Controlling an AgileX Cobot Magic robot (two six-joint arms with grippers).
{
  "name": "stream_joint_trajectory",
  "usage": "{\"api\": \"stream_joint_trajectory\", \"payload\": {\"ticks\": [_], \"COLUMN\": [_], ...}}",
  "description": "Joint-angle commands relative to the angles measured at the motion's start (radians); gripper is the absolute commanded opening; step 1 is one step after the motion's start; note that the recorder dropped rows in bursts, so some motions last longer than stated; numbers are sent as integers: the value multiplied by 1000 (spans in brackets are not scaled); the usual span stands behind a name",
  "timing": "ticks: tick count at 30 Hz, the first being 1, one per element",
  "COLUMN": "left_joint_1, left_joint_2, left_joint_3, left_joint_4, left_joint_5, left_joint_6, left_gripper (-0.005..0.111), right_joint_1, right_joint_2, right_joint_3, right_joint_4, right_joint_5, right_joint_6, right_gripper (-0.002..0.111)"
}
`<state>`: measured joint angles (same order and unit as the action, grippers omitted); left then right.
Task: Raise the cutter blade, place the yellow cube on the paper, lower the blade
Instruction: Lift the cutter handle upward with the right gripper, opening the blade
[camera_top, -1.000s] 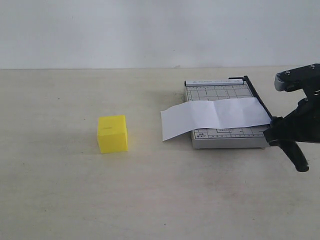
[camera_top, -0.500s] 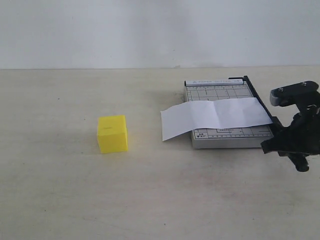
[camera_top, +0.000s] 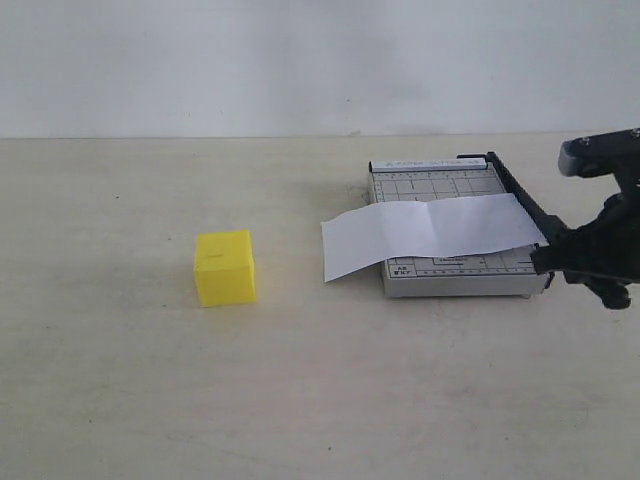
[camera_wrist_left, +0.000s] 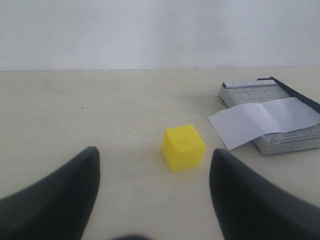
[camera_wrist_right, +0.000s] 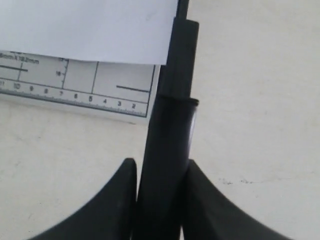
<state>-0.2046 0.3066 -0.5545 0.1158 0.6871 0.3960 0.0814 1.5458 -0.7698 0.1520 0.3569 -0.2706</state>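
Right wrist view: right gripper (camera_wrist_right: 161, 170) pinches the thick handle of the cutter blade (camera_wrist_right: 172, 120), a finger on each side. Exterior view: blade runs along the trimmer board (camera_top: 440, 182) at its 3 o'clock edge. The paper (camera_top: 430, 232) lies across the board, overhanging at 9 o'clock. At 9 o'clock of the paper, well apart, the yellow cube (camera_top: 225, 267) sits on the table (camera_top: 120, 380). Left gripper (camera_wrist_left: 155, 152) spread wide.

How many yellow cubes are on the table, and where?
1. In the exterior view the yellow cube sits on the table left of the paper and trimmer board, touching neither. None seems hidden.
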Motion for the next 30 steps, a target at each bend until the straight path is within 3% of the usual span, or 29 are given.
{"api": "stream_joint_trajectory", "payload": {"ticks": [1,15,17,19,20,22,30], "left_joint_1": [-5,-5,-5,-5,-5,-5,-5], "left_joint_2": [-3,-3,-3,-3,-3,-3,-3], "left_joint_3": [2,2,2,2,2,2,2], "left_joint_4": [5,1,1,1,1,1,1], "left_joint_5": [-10,-10,-10,-10,-10,-10,-10], "left_joint_6": [-8,-16,-16,-16,-16,-16,-16], "left_gripper": [60,60,60,60,60,60,60], "right_joint_1": [8,8,8,8,8,8,8], "right_joint_2": [-77,-86,-86,-86,-86,-86,-164], "right_joint_3": [-77,-178,-178,-178,-178,-178,-164], "right_joint_4": [-33,-35,-35,-35,-32,-31,-12], "right_joint_5": [25,86,86,86,84,84,0], "right_joint_6": [-46,-46,-46,-46,-45,-37,-34], "right_gripper": [0,4,17,40,59,78,54]}}
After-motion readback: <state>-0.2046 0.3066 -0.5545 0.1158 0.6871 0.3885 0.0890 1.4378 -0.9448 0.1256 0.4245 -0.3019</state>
